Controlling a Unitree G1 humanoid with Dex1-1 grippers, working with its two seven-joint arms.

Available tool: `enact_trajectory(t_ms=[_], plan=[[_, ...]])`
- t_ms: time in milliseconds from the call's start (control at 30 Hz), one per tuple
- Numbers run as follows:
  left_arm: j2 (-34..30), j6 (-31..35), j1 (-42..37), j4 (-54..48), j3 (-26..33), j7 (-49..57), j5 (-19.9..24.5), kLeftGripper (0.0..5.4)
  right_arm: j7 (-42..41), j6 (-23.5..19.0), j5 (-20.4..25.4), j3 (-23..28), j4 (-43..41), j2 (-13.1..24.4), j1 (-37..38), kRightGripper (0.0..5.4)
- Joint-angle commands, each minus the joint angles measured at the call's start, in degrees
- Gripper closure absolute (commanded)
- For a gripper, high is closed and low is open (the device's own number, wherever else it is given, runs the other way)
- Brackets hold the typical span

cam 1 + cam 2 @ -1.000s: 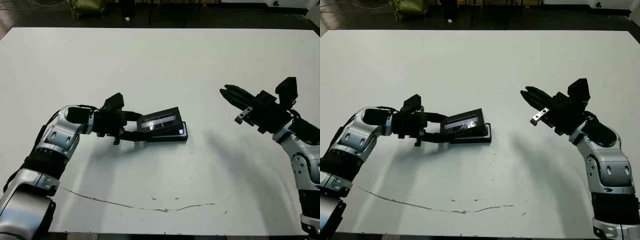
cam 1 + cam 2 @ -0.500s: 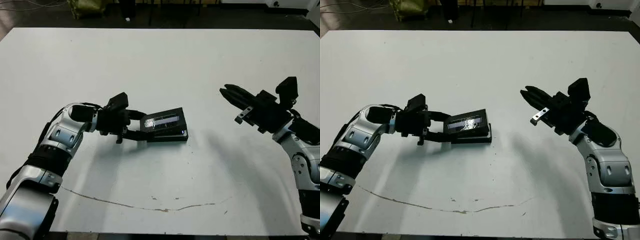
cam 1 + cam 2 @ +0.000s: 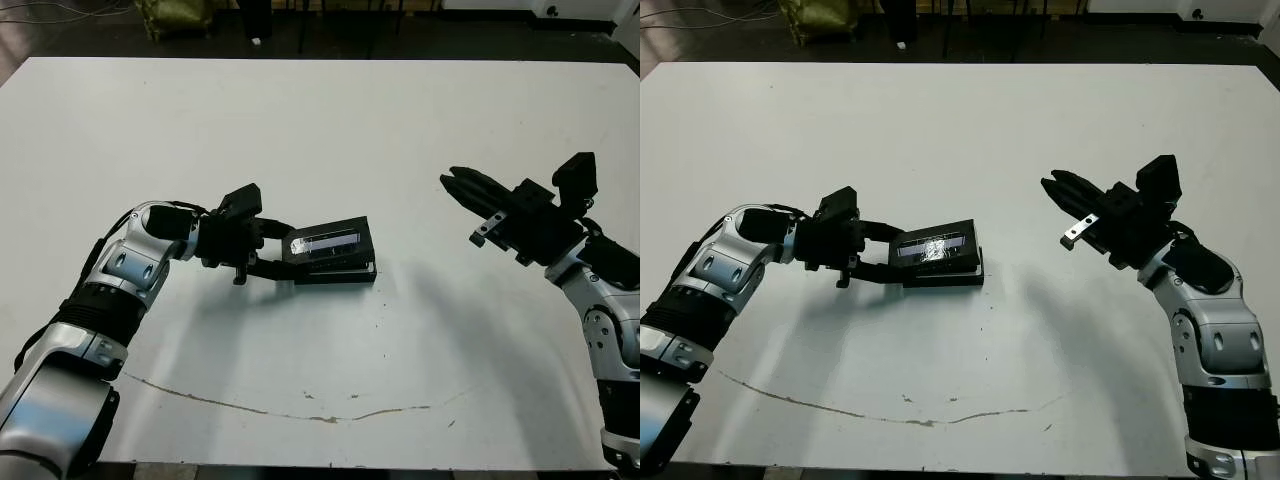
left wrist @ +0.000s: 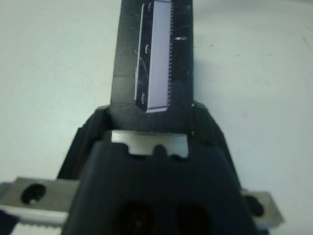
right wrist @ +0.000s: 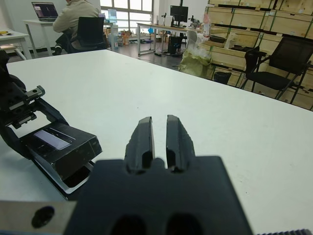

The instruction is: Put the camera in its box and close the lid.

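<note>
My left gripper (image 3: 284,251) is shut on the left end of the lid (image 3: 328,244), a flat black cover with a glossy window strip. The lid is tilted, its right end raised, and it lies over the black box (image 3: 345,273) on the white table. The lid's window strip (image 4: 157,54) is in the upper middle of the left wrist view. The camera is hidden under the lid. My right gripper (image 3: 453,182) hovers well to the right of the box, shut and empty. The right wrist view shows its fingers (image 5: 143,139) nearly touching, with the lid (image 5: 62,143) and box (image 5: 74,178) beyond them.
A thin cracked line (image 3: 300,408) runs across the table's front. The table's far edge (image 3: 320,58) meets a dark floor. Beyond the table, the right wrist view shows a seated person (image 5: 73,18), chairs (image 5: 276,66) and stacked crates.
My left gripper has shifted slightly right and brought the lid lower and further over the box, hiding the bluish spot at the box's right end. The right arm has not moved.
</note>
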State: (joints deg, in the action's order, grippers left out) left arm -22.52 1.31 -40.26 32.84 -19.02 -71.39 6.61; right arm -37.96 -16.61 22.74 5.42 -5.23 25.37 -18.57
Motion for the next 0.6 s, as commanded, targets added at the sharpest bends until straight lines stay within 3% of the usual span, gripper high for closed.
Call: enact_trajectory(t_ms=[33,600], plan=[[-0.6,1.6,2.1,3.3,-1.8,-0.3,-3.3,3.19,0.1,-1.3,0.2,0.1,0.3,0.2,1.2,5.40],[-3.1,-0.2,2.7,4.1,-0.6,-1.2,-3.5,3.19,0.0,-0.9,-0.2,-0.4,0.2,0.4,1.3,5.40]])
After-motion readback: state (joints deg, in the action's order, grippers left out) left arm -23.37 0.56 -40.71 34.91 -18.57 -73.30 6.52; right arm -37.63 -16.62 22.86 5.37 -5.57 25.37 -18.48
